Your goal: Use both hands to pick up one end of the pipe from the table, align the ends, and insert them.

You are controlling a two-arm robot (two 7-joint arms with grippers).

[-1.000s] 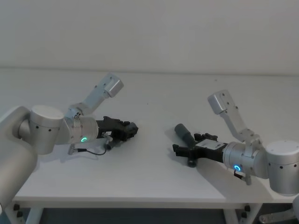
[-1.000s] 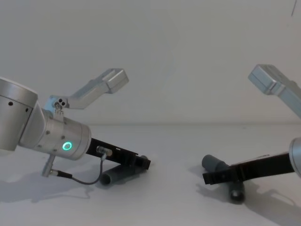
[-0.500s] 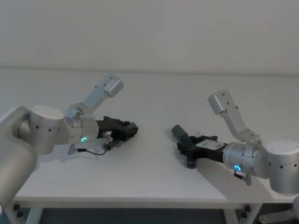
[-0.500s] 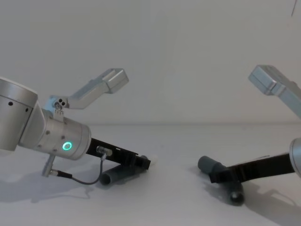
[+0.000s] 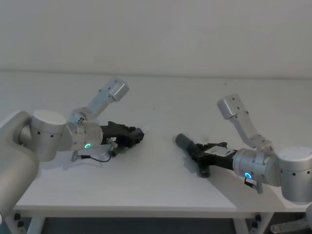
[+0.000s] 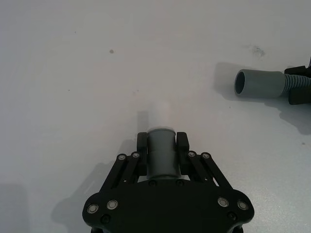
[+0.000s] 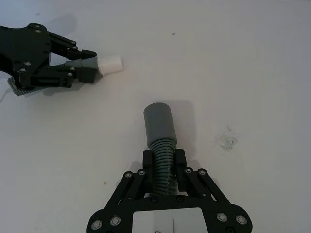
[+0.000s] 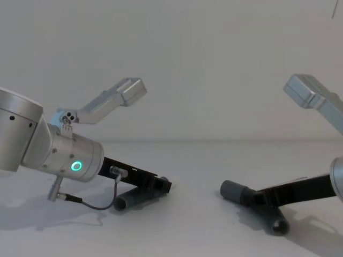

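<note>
Left wrist view: the left gripper has its jaws clamped on the left pipe piece, whose white tip juts forward over the table; right wrist view: the right gripper is clamped on the ribbed right pipe piece; head view: the right piece sits at three o'clock of the left, well apart, ends not in line, so pushing now could jam them or twist one in its grip; chest view: both still rest on the table, risking a scrape; count: two grippers, two pieces, one table.
</note>
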